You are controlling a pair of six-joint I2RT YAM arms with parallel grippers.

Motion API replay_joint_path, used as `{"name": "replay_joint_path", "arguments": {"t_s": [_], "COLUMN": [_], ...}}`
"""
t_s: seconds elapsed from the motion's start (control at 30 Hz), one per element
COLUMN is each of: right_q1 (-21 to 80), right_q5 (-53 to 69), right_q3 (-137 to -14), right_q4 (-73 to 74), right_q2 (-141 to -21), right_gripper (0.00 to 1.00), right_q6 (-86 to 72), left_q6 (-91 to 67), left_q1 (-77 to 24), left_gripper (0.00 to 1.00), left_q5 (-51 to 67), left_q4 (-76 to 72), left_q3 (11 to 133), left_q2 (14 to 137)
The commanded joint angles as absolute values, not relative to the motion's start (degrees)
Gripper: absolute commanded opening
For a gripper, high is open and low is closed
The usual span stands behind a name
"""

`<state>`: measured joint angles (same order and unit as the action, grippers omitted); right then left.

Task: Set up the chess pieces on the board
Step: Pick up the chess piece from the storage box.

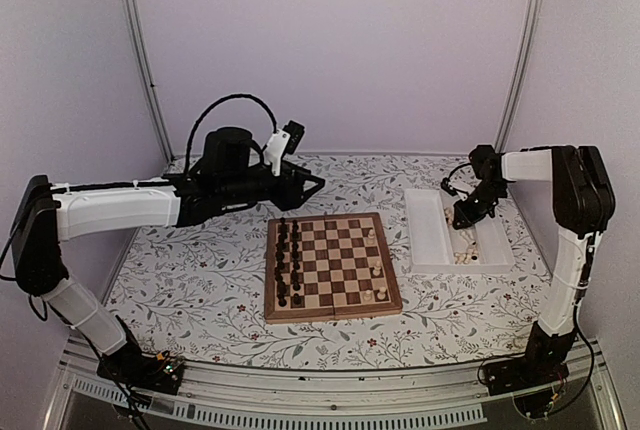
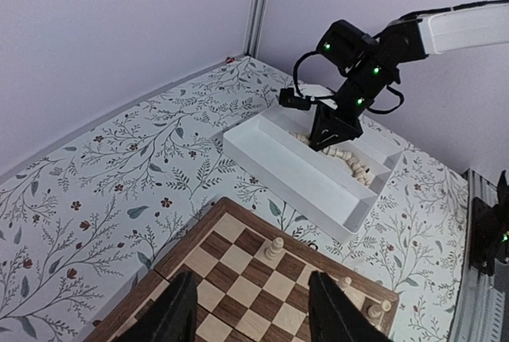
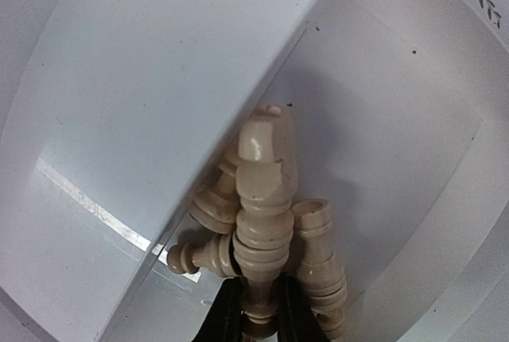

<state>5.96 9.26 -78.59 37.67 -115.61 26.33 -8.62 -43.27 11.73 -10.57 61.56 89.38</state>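
One pale piece [image 3: 266, 175] is pinched near its base between the almost shut fingers of the right gripper [image 1: 466, 216], which is lowered into the right compartment of the white tray [image 1: 425, 232] beside the board [image 1: 335, 314]. The grip appears to be taken low on the stem so that the piece, lying among others heaped against the tray's divider, can be drawn out without its neighbours being dragged along. It has not yet been lifted clear. More pale chess pieces [image 2: 355, 169] are seen lying loose in that compartment, and a handful are already stood along the board's right edge, the side nearest the tray. Dark pieces [image 1: 288, 260] are ranked in two files along the opposite, left edge. The left gripper [image 2: 253, 310] is held above the board's far rim with its jaws roughly half apart and nothing between them, apparently parked clear of the side being worked by the other arm. Setting-up is judged to be at an early stage, with most of the pale side's squares yet to be filled.
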Motion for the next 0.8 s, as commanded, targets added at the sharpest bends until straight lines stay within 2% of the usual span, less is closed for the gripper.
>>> {"name": "replay_joint_path", "arguments": {"t_s": [0.0,0.13,0.37,0.77], "right_q1": [6.0,4.2,3.3,3.3], "right_q5": [9.1,12.1,17.3,21.5], "right_q3": [-76.9,-75.2,-67.7,-57.0], "right_q4": [39.3,38.4,34.7,29.5], "right_q2": [-110.6,-102.7,-97.0,-89.7], "right_gripper": [0.08,0.05,0.03,0.02], "right_q6": [25.2,24.5,27.4,34.9], "left_q6": [-9.9,-11.2,-18.1,-32.5], "left_q1": [-44.6,-45.2,-46.1,-52.5], "left_gripper": [0.5,0.5,0.5,0.5], "left_q5": [12.8,13.0,16.6,18.8], "left_q4": [-11.5,-13.1,-19.7,-19.0], "left_q3": [62.4,62.4,66.0,94.7], "left_q2": [90.1,91.5,98.0,125.6]}}
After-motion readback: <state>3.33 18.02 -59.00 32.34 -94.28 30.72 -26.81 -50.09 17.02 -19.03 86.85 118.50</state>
